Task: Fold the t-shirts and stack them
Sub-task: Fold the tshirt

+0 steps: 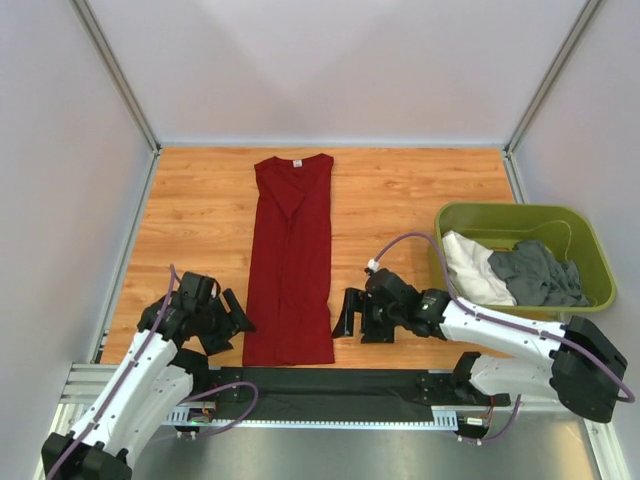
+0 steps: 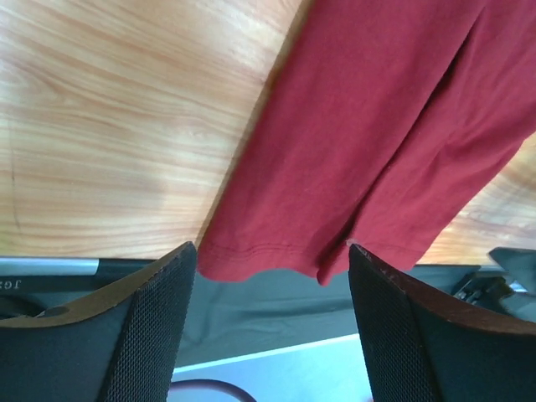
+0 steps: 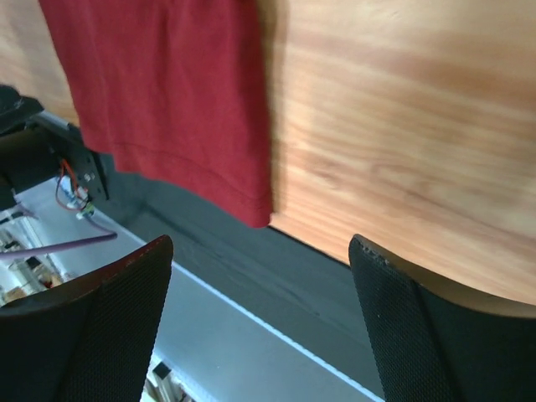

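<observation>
Left gripper (image 1: 235, 323): jaws spread, nothing in them, low over the table (image 1: 400, 200), just left of the red shirt's (image 1: 290, 260) near-left corner. Wrist view: hem (image 2: 251, 255) sits ahead between the fingers (image 2: 126, 335), not touched.

Red shirt: flat, folded to a narrow strip. Long axis runs near-far, collar (image 1: 295, 163) at the far end, hem at the near edge of the wood.

Right gripper (image 1: 356, 318): jaws spread too, empty, just right of the near-right corner. It's about as close to its corner as the left one is to its own.

My read: each arm takes its own corner, then hem goes toward collar along the long axis.

Tub (image 1: 520, 208), far right: white shirt (image 1: 470, 268) and grey shirt (image 1: 540, 272) inside, crumpled. Right arm is nearer.
</observation>
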`<state>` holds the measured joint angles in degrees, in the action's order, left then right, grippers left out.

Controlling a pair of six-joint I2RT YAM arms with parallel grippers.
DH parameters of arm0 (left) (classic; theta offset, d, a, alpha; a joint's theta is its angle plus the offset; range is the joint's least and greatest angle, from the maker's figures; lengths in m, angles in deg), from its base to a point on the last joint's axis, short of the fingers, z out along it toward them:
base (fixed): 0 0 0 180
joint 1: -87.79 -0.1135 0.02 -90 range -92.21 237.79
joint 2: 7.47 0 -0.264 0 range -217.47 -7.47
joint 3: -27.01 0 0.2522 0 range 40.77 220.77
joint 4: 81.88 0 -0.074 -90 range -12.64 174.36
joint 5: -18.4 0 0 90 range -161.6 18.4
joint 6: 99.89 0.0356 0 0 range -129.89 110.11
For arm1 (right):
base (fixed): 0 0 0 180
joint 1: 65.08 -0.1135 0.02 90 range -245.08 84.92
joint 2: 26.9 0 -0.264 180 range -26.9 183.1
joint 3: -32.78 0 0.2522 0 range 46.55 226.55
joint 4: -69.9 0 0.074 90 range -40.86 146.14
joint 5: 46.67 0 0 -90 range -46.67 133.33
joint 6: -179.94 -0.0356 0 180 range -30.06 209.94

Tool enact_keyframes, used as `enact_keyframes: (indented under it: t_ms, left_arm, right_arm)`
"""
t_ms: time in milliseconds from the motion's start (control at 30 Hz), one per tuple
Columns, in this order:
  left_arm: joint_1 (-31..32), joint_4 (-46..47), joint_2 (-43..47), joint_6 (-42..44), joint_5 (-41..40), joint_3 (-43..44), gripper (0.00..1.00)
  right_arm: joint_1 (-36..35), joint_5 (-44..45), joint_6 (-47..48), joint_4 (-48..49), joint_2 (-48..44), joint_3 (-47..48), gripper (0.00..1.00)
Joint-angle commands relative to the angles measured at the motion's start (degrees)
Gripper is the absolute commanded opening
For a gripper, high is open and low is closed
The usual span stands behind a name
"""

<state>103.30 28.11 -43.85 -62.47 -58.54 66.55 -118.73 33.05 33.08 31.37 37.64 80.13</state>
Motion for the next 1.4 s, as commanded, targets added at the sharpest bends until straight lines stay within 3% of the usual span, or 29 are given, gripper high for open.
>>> enact_keyframes:
  t_ms: [0, 133, 267, 367, 433, 533, 633, 867, 1067, 1367]
  left_arm:
    - [3.1, -1.8, 1.0, -3.6, -3.6, 1.6, 0.80]
    - [8.6, -5.2, -2.4, -9.8, -11.9, 2.5, 0.81]
    - [10.9, -5.8, -6.8, -12.3, -9.6, -0.9, 0.79]
    - [11.1, -3.7, 0.1, -14.6, -5.2, -6.4, 0.79]
    - [11.1, -8.0, 7.6, -16.8, -6.6, -7.2, 0.75]
    - [11.1, -9.9, 15.7, -17.7, -8.3, -7.0, 0.64]
    - [11.2, -9.4, 17.0, -17.6, -8.0, -8.0, 0.57]
    - [11.2, -6.9, 8.6, -14.2, -8.3, -7.2, 0.59]
    - [11.1, -5.5, 9.4, -13.0, -7.1, -7.7, 0.63]
    - [11.2, -3.7, 10.9, -10.5, -3.9, -8.7, 0.62]
  right_arm:
    - [-3.7, 0.9, -7.0, 8.2, 2.0, -1.4, 0.87]
    - [-8.4, 5.0, -10.0, 11.4, 5.7, -2.4, 0.86]
    - [-9.6, 3.9, -13.2, 12.5, 9.8, -1.0, 0.81]
    - [-11.3, 6.0, -13.8, 9.8, 10.4, 0.7, 0.79]
    - [-12.3, 6.8, -14.8, 9.9, 11.0, 1.7, 0.78]
    - [-13.8, 7.4, -15.5, 10.8, 13.8, 2.1, 0.75]
    - [-14.4, 6.9, -16.3, 12.3, 17.1, 2.1, 0.72]
    - [-15.8, 8.0, -17.8, 10.9, 19.3, 2.7, 0.65]
    - [-15.8, 10.0, -18.3, 9.4, 19.0, 3.0, 0.57]
    - [-15.7, 12.1, -17.7, 4.0, 18.2, 4.4, 0.55]
